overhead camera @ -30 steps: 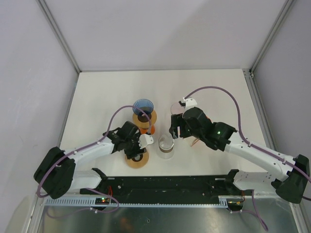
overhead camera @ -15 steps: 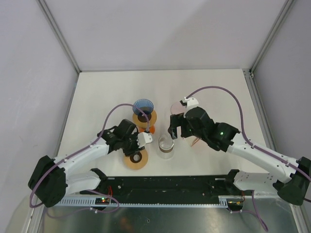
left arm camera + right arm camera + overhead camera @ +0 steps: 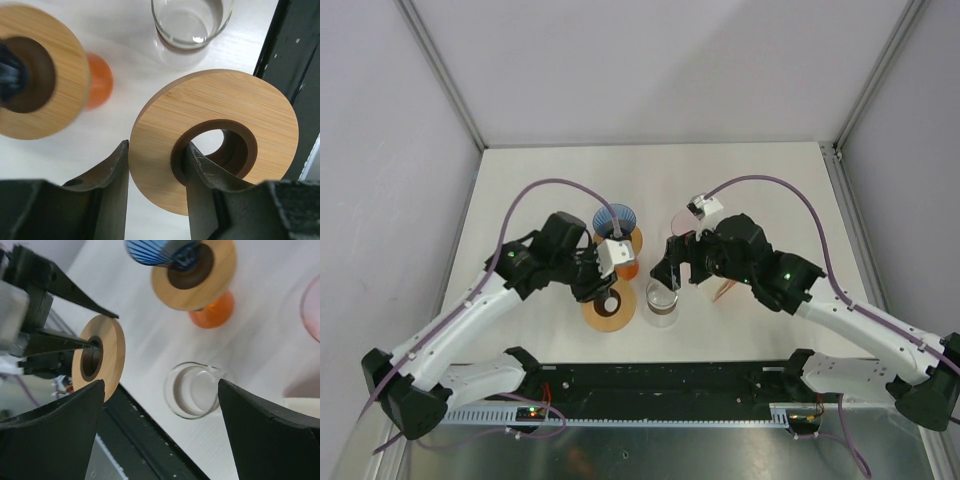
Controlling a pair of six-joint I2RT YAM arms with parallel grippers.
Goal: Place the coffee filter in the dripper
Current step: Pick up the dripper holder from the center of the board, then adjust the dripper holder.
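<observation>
Two wooden rings are in view. The left gripper [image 3: 156,170] is clamped on one ring [image 3: 225,100], with one finger through its hole and the other on the outer edge, and holds it above the table beside the glass jug [image 3: 662,300]. The right gripper [image 3: 672,272] hangs over the jug, its jaws wide apart and empty. The blue ribbed cone [image 3: 615,218], probably the filter, sits in the second ring [image 3: 220,270] on the orange stand [image 3: 212,310]. In my judgement the dripper is not yet assembled, so most of the work remains.
</observation>
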